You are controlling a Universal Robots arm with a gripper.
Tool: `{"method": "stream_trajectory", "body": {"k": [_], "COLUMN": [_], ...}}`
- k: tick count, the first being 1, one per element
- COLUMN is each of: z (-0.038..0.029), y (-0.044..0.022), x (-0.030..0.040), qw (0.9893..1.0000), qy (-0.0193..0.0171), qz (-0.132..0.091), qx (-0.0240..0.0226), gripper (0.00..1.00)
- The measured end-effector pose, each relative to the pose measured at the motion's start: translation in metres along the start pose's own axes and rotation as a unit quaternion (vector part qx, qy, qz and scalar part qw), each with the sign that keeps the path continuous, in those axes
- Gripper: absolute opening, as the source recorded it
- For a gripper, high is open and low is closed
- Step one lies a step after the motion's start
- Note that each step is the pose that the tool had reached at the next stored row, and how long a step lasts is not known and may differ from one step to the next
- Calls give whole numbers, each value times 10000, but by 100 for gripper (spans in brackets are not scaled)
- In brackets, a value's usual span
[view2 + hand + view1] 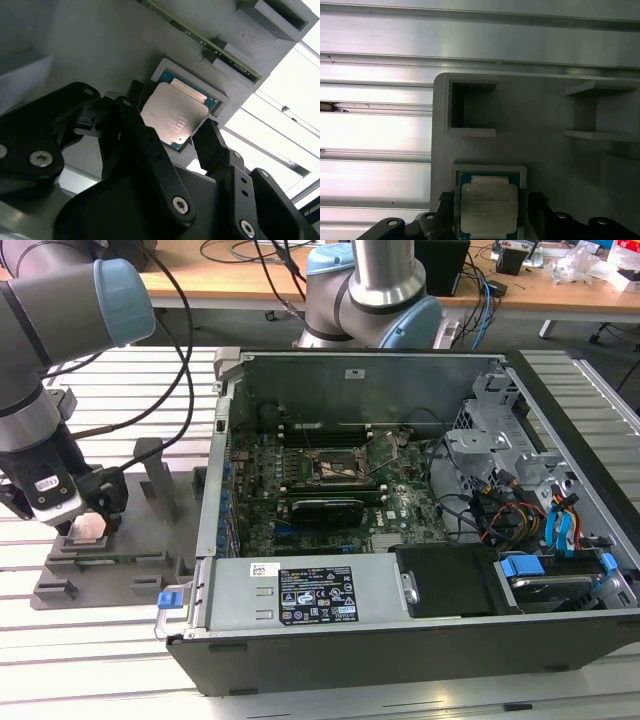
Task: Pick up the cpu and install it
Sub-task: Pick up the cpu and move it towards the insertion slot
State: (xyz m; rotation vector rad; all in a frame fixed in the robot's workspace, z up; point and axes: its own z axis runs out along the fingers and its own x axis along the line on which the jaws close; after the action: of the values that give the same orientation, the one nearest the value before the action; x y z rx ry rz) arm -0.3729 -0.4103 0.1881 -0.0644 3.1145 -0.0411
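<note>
On the exterior view's left my arm point(40, 390) reaches down to the grey holder tray point(60, 585) on the slatted counter point(100, 670). My hand point(90, 522) hangs right over the cpu point(88, 529), which lies flat in its square recess in the tray, silver top up. In the first wrist view my fingers point(538, 205) stand apart, one on each side of the cpu (a sliver of tray rim shows between chip and finger on one side), so nothing is clamped. Further to the exterior view's right the open computer case point(400, 645) lies on the counter. The black motherboard socket point(345, 468) is near its middle, well apart from the cpu, and drive cables point(560, 525) are at its far end.
</note>
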Motion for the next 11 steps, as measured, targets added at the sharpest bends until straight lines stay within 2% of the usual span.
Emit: {"method": "stream_trajectory", "body": {"k": [1,3,11], "z": [-1,-2,0], "y": [0,1,0], "x": [1,2,0], "qw": [10000,10000,10000], "qy": [3,2,0], "qz": [1,4,9], "qx": [0,1,1], "gripper": [66,55,55]}}
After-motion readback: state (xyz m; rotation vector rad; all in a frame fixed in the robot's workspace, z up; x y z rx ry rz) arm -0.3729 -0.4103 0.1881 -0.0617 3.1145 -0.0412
